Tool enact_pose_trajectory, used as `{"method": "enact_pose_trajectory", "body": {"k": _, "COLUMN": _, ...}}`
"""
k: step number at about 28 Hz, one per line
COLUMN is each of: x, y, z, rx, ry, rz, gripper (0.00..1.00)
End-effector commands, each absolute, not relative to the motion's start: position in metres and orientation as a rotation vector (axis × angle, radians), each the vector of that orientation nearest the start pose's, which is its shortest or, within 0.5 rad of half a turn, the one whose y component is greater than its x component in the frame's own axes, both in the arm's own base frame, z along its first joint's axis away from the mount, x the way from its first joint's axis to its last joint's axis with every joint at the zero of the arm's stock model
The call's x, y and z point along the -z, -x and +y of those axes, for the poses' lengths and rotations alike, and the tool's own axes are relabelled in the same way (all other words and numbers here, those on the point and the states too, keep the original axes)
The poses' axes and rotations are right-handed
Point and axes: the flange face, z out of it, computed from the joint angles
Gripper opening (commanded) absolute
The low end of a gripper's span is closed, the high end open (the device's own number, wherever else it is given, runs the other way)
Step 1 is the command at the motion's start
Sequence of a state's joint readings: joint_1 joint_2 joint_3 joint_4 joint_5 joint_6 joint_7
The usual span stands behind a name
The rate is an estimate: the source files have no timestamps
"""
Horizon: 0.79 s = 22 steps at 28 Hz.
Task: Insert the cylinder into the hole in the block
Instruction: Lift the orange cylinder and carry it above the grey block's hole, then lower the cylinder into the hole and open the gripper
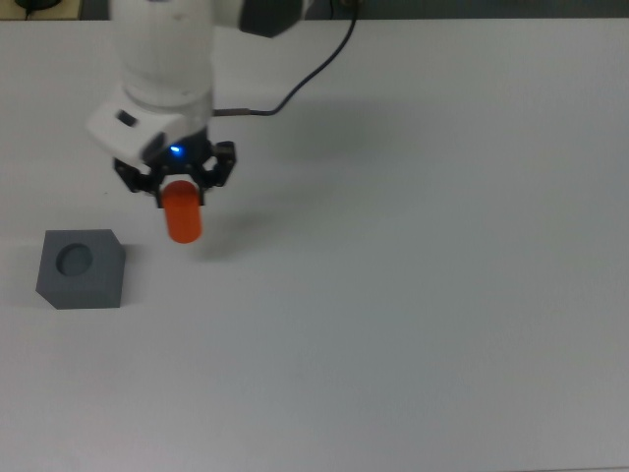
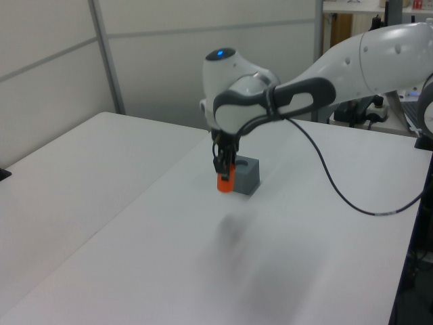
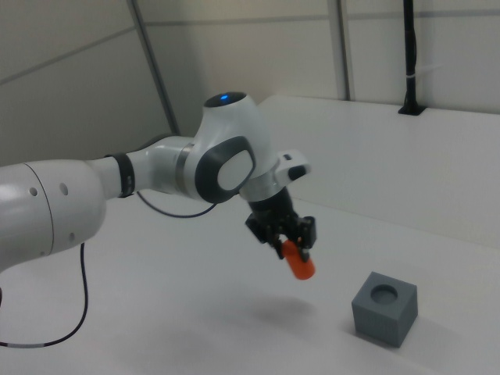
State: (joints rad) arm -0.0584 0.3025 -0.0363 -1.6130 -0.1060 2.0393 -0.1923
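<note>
Above the white table, fingers clamped on the orange cylinder, grey block apart, its hole unfilled

A white table fills the top view, with a black cable trailing across it toward twelve o'clock.

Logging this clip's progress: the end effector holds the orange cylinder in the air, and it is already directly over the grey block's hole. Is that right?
Not quite. The end effector does hold the cylinder in the air, but the top view shows it off to the top view's right of the block, not over the hole.
</note>
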Motion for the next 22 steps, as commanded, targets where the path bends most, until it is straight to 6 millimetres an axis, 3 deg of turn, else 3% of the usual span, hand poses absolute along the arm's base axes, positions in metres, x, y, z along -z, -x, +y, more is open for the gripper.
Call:
{"method": "enact_pose_trajectory", "body": {"k": 1, "x": -0.484, "y": -0.661, "z": -0.108, "rx": 0.222, "ry": 3.244, "rz": -0.028, "gripper": 0.0}}
{"method": "enact_pose_trajectory", "body": {"k": 5, "x": -0.474, "y": -0.661, "z": -0.143, "rx": 0.211, "ry": 3.253, "rz": 0.04, "gripper": 0.0}}
{"method": "enact_pose_trajectory", "body": {"k": 10, "x": -0.464, "y": -0.667, "z": -0.172, "rx": 0.291, "ry": 3.259, "rz": 0.096, "gripper": 0.0}}
{"method": "enact_pose_trajectory", "body": {"k": 14, "x": -0.457, "y": -0.672, "z": -0.189, "rx": 0.385, "ry": 3.259, "rz": 0.141, "gripper": 0.0}}
{"method": "enact_pose_trajectory", "body": {"k": 22, "x": -0.447, "y": -0.673, "z": -0.199, "rx": 0.381, "ry": 3.268, "rz": 0.139, "gripper": 0.0}}
